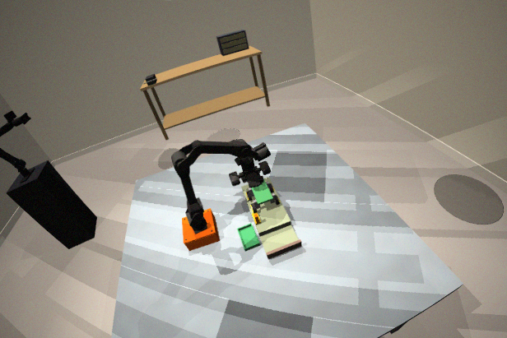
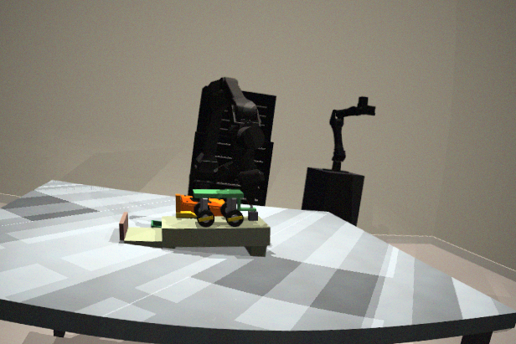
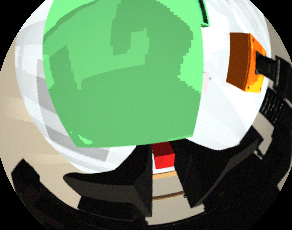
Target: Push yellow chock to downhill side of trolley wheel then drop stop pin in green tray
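The trolley [image 1: 262, 193] [image 2: 218, 193] [image 3: 123, 75] stands with its green deck on the ramp [image 1: 275, 217] [image 2: 214, 238]. The yellow chock [image 1: 257, 218] [image 2: 184, 214] with its orange handle is on the downhill side of a wheel on the tray side; whether it touches the wheel cannot be told. My gripper [image 1: 255, 182] [image 2: 252, 197] [image 3: 157, 134] points down at the trolley's uphill end, shut on the red head of the stop pin [image 3: 164, 159]. The pin's shaft is hidden. The green tray [image 1: 249, 237] [image 2: 156, 223] lies beside the ramp's lower part.
My orange base [image 1: 200, 233] [image 3: 241, 62] stands beyond the tray from the ramp. A brown end board [image 1: 285, 248] [image 2: 124, 226] closes the ramp's low end. The trolley's deck is very close in front of the fingers. A black pedestal [image 1: 53, 205] [image 2: 332, 192] with another arm stands off the table.
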`<move>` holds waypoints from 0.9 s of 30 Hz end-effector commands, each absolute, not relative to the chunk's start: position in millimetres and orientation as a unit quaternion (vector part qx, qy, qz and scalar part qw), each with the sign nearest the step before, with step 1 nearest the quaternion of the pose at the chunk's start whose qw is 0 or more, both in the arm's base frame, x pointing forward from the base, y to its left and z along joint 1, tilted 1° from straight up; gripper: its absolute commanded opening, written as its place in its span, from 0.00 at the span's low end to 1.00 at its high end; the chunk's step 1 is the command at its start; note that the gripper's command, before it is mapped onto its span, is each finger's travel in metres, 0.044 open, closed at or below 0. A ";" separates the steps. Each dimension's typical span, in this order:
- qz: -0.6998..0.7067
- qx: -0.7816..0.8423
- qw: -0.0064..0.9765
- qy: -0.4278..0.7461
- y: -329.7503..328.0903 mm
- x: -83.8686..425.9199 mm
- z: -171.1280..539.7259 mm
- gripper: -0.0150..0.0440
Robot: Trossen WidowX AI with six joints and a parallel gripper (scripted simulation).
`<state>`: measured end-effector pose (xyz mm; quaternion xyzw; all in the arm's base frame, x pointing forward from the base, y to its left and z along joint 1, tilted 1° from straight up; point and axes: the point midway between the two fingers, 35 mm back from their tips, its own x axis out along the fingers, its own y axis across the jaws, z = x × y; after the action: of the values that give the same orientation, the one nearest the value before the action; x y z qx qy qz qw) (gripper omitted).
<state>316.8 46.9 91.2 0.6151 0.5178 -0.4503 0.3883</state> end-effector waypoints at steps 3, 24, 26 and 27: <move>-0.450 0.616 0.388 0.518 46.6 316.9 92.9 0.25; -0.451 0.617 0.386 0.517 44.0 314.7 106.2 0.25; -0.451 0.617 0.386 0.517 43.7 314.7 107.4 0.25; -0.451 0.617 0.386 0.517 43.5 314.6 108.0 0.25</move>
<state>314.5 43.6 103.2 0.6164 0.5159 -0.4542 0.3842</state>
